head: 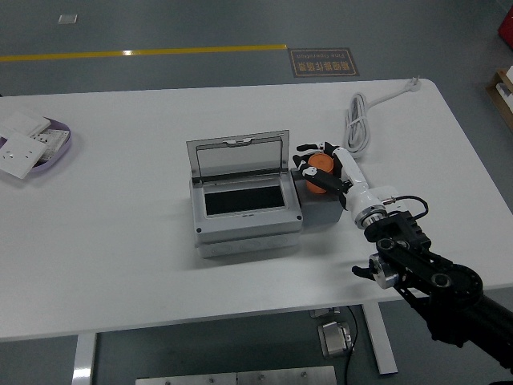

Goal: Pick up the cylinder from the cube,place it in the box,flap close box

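A grey box [247, 228] stands mid-table with its clear lid [238, 157] propped upright and its dark inside showing. Just right of the box, my right hand [319, 169] has its fingers curled around an orange cylinder [321, 166]. The cylinder sits over a dark cube [324, 210] that is partly hidden under the hand. The right arm [417, 265] reaches in from the lower right corner. No left arm shows.
A coiled white cable [361, 120] lies behind the hand toward the table's far right. A tray with white wall plates [30, 143] sits at the far left edge. The table's near edge [200, 325] runs below the box.
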Available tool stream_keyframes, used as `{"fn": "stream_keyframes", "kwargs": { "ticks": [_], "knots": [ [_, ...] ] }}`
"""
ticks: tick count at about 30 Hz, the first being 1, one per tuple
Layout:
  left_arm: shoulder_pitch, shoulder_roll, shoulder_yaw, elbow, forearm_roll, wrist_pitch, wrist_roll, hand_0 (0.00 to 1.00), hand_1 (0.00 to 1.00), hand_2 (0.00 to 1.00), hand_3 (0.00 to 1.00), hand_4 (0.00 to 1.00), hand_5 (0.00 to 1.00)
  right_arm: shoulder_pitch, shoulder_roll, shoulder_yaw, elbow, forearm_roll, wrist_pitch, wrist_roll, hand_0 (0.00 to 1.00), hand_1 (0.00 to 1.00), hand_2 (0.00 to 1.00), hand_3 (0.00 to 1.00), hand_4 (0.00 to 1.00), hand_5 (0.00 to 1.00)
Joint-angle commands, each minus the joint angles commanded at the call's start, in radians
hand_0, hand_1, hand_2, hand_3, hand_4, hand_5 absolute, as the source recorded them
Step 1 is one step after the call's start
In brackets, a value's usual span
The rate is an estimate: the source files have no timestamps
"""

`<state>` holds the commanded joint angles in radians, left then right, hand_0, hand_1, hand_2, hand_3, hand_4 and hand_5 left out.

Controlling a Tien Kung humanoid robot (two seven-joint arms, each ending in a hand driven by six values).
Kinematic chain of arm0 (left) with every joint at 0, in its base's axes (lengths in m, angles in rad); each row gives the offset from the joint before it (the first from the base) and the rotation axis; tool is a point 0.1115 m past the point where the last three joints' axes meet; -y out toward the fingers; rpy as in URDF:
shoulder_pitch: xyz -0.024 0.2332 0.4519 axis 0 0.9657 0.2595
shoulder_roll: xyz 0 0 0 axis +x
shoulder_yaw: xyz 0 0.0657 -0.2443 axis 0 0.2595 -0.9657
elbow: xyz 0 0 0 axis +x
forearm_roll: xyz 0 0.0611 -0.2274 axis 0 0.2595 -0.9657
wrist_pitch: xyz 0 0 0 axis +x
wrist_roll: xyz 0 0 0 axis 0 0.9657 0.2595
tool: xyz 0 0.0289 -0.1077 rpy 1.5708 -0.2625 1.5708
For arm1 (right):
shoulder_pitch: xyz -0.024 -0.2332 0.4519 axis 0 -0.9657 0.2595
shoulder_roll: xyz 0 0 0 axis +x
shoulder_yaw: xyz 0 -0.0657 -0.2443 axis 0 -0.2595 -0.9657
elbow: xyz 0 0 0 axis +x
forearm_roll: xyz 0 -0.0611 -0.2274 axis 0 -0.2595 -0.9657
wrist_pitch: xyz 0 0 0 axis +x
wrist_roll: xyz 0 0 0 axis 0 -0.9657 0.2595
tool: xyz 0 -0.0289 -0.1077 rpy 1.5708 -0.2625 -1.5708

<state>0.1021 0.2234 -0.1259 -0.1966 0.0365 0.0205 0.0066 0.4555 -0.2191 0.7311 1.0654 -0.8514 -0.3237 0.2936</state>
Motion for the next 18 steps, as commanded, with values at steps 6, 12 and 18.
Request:
{"fn": "stream_keyframes", "kwargs": {
  "ticks": [6, 12, 18],
  "knots": [
    [0.000, 0.000, 0.003, 0.000, -0.002, 0.000, -0.001, 0.629, 0.647, 0.625, 0.668, 0.722, 0.253, 0.001, -0.001, 0.001, 0.002, -0.002, 0.000, -0.001, 0.704, 0.633, 0.510, 0.597, 0.779, 0.234],
    [-0.002, 0.000, 0.002, 0.001, -0.001, 0.000, -0.001, 0.629, 0.647, 0.625, 0.668, 0.722, 0.253, 0.003, -0.003, 0.000, 0.003, -0.009, -0.001, -0.004, 0.720, 0.640, 0.509, 0.595, 0.865, 0.316],
    [-0.001, -0.002, 0.008, 0.001, -0.006, 0.000, -0.002, 0.629, 0.647, 0.625, 0.668, 0.722, 0.253, 0.002, -0.004, 0.005, 0.007, -0.016, -0.001, -0.007, 0.726, 0.642, 0.510, 0.595, 0.915, 0.366]
  ]
}}
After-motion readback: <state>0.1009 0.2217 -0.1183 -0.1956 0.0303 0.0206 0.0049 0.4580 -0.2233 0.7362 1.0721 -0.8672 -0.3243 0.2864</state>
